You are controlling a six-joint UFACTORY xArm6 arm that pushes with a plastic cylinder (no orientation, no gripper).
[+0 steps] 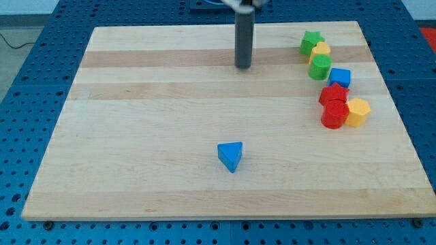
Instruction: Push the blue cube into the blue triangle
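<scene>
**Tip at the top of the worktop, both blue blocks well apart**

Nearest the view's bottom: blue triangle (pixel 230 156), alone on the wooden worktop (pixel 136 150), a little below centre.

Farther up, view's right: a tight cluster. Red cylinder (pixel 334 116) touches a yellow hexagonal block (pixel 357 111); a red star-like block (pixel 333 94) sits just above the cylinder. Blue cube (pixel 339 77) sits just above that, between the red star-like block and a green cylinder (pixel 319 67). Above these, a yellow block (pixel 321 49), shape unclear, then a green star-like block (pixel 311 41).

My tip (pixel 243 67): on the worktop near the top edge, well left of the cluster and of the blue cube, well above the triangle. No fingers on this rig; a bare rod, nothing held.
</scene>
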